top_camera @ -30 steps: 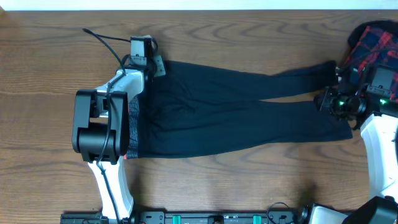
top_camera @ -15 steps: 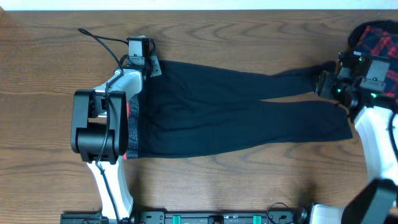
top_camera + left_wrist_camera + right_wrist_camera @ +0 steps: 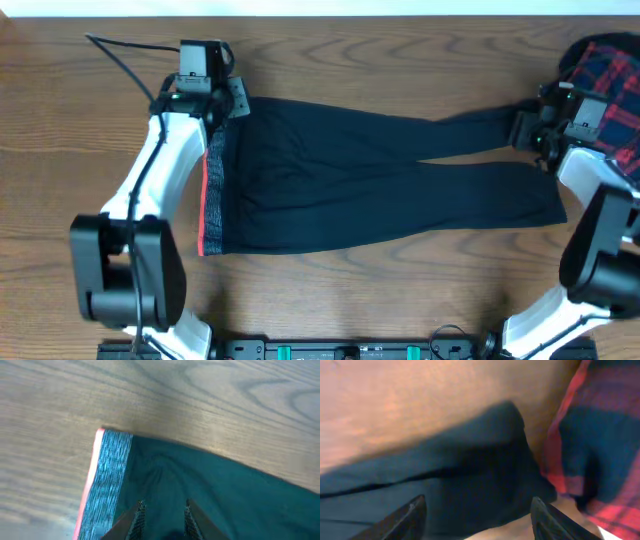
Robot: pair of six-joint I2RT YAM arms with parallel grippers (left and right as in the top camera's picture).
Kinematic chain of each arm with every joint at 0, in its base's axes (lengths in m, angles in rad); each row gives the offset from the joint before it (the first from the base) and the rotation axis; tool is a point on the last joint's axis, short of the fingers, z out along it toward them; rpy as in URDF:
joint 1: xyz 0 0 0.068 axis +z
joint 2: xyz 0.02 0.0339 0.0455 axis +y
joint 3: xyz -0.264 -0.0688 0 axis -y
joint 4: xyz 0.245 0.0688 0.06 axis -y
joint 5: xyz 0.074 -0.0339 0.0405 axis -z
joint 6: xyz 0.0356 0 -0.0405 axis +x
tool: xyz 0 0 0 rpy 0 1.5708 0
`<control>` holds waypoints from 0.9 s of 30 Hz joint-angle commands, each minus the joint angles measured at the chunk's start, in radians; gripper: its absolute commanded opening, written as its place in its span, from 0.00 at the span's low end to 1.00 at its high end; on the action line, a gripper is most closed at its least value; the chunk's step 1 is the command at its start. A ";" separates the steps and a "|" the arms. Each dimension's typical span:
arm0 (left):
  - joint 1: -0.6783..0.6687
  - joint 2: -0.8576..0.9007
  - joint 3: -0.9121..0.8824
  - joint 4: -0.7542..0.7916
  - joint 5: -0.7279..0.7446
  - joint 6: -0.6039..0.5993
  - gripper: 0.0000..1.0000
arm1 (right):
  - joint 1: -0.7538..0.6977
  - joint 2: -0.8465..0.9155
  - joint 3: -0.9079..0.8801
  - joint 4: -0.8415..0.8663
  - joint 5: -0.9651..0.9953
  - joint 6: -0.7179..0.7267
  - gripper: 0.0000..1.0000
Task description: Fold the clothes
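Zero folds are made yet: black trousers (image 3: 380,190) are spread flat, full length, on the table (image 3: 400,300). L gripper (image 3: 163,512) jaws are held slightly apart over the waistband (image 3: 107,475) corner. R gripper (image 3: 477,515) jaws are spread wide over a leg cuff (image 3: 510,425), beside the plaid garment (image 3: 600,435). All folding is left.

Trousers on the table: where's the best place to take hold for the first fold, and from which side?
Probably grip the far waistband corner and the far leg's cuff, coming from above: the trousers lie flat, so only edges offer a pinch.
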 commanded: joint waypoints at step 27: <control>0.000 0.000 0.010 -0.061 0.002 0.010 0.27 | -0.090 0.122 0.001 0.055 -0.124 0.086 0.52</control>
